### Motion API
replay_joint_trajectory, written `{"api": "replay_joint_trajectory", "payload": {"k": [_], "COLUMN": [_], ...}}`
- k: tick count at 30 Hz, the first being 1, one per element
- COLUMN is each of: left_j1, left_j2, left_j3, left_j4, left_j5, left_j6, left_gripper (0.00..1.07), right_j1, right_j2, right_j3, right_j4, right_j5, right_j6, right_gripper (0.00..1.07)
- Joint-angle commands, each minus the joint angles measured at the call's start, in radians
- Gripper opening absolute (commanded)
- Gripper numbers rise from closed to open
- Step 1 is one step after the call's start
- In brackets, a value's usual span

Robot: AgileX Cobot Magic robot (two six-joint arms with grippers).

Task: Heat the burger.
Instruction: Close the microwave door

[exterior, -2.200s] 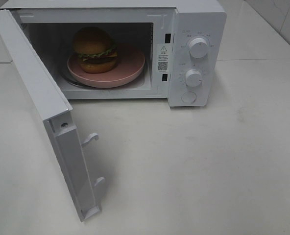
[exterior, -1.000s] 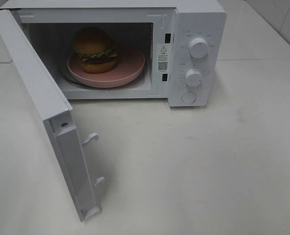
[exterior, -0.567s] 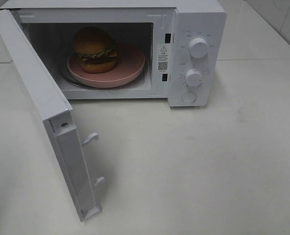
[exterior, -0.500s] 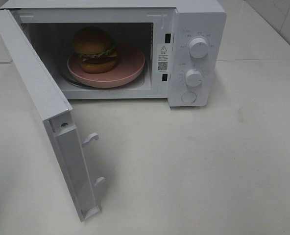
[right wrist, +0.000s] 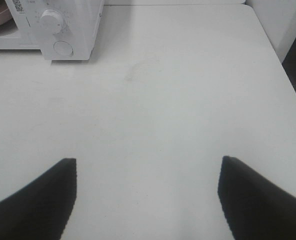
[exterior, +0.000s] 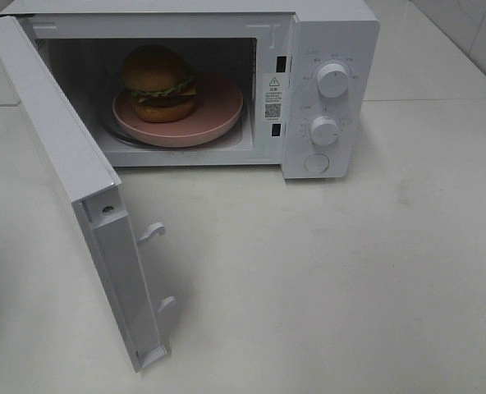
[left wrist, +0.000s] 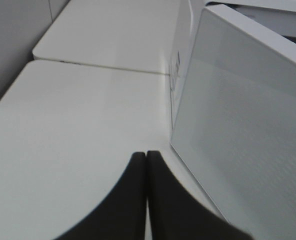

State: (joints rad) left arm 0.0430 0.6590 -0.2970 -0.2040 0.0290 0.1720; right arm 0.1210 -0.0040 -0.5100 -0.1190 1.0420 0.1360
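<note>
Currently the burger (exterior: 159, 82) is sitting on the pink plate (exterior: 218, 107) inside the microwave (exterior: 333, 33). The door (exterior: 62, 148) is standing wide open at the microwave's left front. The left gripper (left wrist: 146, 155) is hovering over the table (exterior: 350, 271) just beside the door's outer face, jaws pressed together. The right gripper (right wrist: 148, 165) is hovering well apart from the microwave's dial side, jaws spread wide.

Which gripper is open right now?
The right gripper, its black fingers wide apart over the white table; the left gripper has its fingers pressed together.
</note>
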Motion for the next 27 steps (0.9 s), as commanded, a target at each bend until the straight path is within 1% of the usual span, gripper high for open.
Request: {"api": "replay_joint_trajectory", "payload": {"k": [1,2,3,4,5,6,9,10,11,12,13,14,16,17,18,19,20,21,22,23,24,25,26,27], "left_j1": [-0.003,-0.003,-0.003,-0.003,-0.003,-0.003,-0.003,-0.004,-0.005,-0.005,-0.005,-0.005,-0.006,-0.006,-0.006,-0.006,-0.006,-0.006,-0.006,-0.006,-0.006,-0.006,-0.006,-0.006], "left_j2": [0.02,0.052,0.065,0.065,0.099,0.142,0.161,0.208,0.252,0.252,0.269,0.269,0.339,0.339,0.356,0.388,0.388,0.405,0.438,0.438,0.457,0.496,0.496,0.513], "left_j3": [0.022,0.058,0.071,0.071,0.091,0.093,0.093,0.093,0.093,0.093,0.093,0.093,0.093,0.093,0.093,0.093,0.093,0.093,0.093,0.093,0.093,0.093,0.093,0.093], "left_j4": [-0.013,-0.003,0.01,0.01,0.032,0.068,0.094,0.181,0.272,0.272,0.326,0.326,0.476,0.476,0.493,0.538,0.538,0.561,0.607,0.607,0.635,0.683,0.683,0.705], "left_j5": [-0.127,-0.26,-0.308,-0.308,-0.379,-0.403,-0.416,-0.443,-0.466,-0.466,-0.474,-0.474,-0.534,-0.534,-0.56,-0.608,-0.608,-0.632,-0.677,-0.677,-0.702,-0.757,-0.757,-0.78], "left_j6": [0.006,0.006,0.003,0.003,-0.004,-0.016,-0.028,-0.056,-0.1,-0.1,-0.125,-0.125,-0.226,-0.226,-0.255,-0.31,-0.31,-0.332,-0.362,-0.362,-0.375,-0.4,-0.4,-0.409], "left_gripper": [0.0,0.0,0.0,0.0,0.0,0.0,0.0,0.0,0.0,0.0,0.0,0.0,0.0,0.0,0.0,0.0,0.0,0.0,0.0,0.0,0.0,0.0,0.0,0.0], "right_j1": [-0.004,-0.004,-0.004,-0.004,-0.004,-0.004,-0.004,-0.004,-0.004,-0.004,-0.004,-0.004,-0.004,-0.004,-0.004,-0.004,-0.004,-0.004,-0.004,-0.004,-0.004,-0.004,-0.004,-0.004], "right_j2": [-0.027,-0.027,-0.027,-0.027,-0.027,-0.027,-0.027,-0.027,-0.027,-0.027,-0.027,-0.027,-0.027,-0.027,-0.027,-0.027,-0.027,-0.027,-0.027,-0.027,-0.027,-0.027,-0.027,-0.027], "right_j3": [0.0,0.0,0.0,0.0,0.0,0.0,0.0,0.0,0.0,0.0,0.0,0.0,0.0,0.0,0.0,0.0,0.0,0.0,0.0,0.0,0.0,0.0,0.0,0.0], "right_j4": [0.001,0.001,0.001,0.001,0.001,0.001,0.001,0.001,0.001,0.001,0.001,0.001,0.001,0.001,0.001,0.001,0.001,0.001,0.001,0.001,0.001,0.001,0.001,0.001], "right_j5": [-0.002,-0.002,-0.002,-0.002,-0.002,-0.002,-0.002,-0.002,-0.002,-0.002,-0.002,-0.002,-0.002,-0.002,-0.002,-0.002,-0.002,-0.002,-0.002,-0.002,-0.002,-0.002,-0.002,-0.002], "right_j6": [0.005,0.005,0.005,0.005,0.005,0.005,0.005,0.005,0.005,0.005,0.005,0.005,0.005,0.005,0.005,0.005,0.005,0.005,0.005,0.005,0.005,0.005,0.005,0.005], "right_gripper": [0.76,0.76,0.76,0.76,0.76,0.76,0.76,0.76,0.76,0.76,0.76,0.76,0.76,0.76,0.76,0.76,0.76,0.76,0.76,0.76,0.76,0.76,0.76,0.76]}}
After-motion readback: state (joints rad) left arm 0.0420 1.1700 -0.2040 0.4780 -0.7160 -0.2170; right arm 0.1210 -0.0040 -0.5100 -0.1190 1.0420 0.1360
